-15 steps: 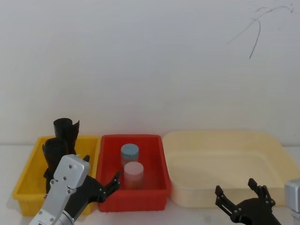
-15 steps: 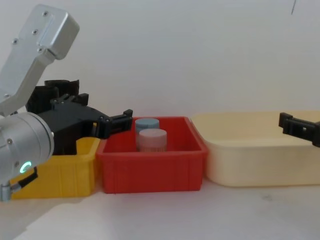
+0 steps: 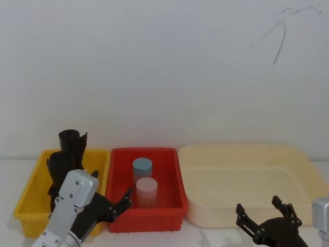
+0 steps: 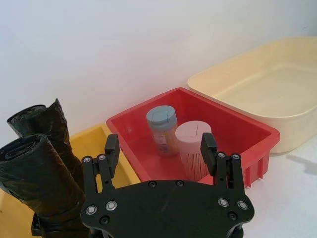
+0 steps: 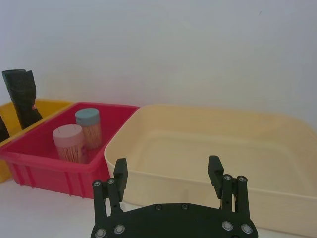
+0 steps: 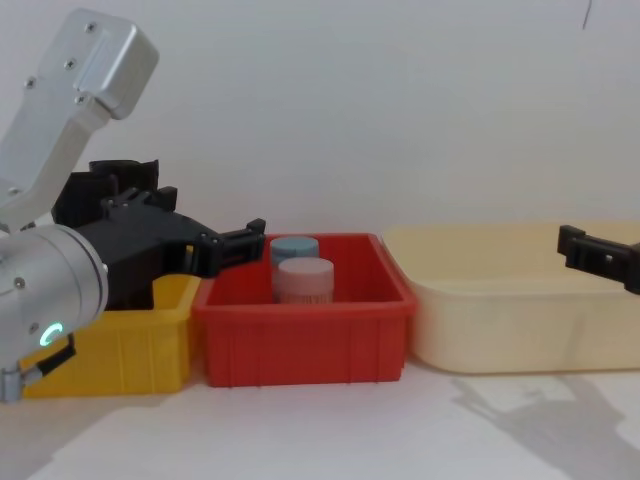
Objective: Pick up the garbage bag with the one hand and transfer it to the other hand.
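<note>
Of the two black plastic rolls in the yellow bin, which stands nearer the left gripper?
The thick black crinkled roll, at the front beside the left gripper; the slimmer roll with a flared top stands behind it.

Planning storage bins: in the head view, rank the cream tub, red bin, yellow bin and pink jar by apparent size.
1. Cream tub.
2. Red bin and yellow bin, about alike; the yellow one is partly hidden.
3. Pink jar.
</note>
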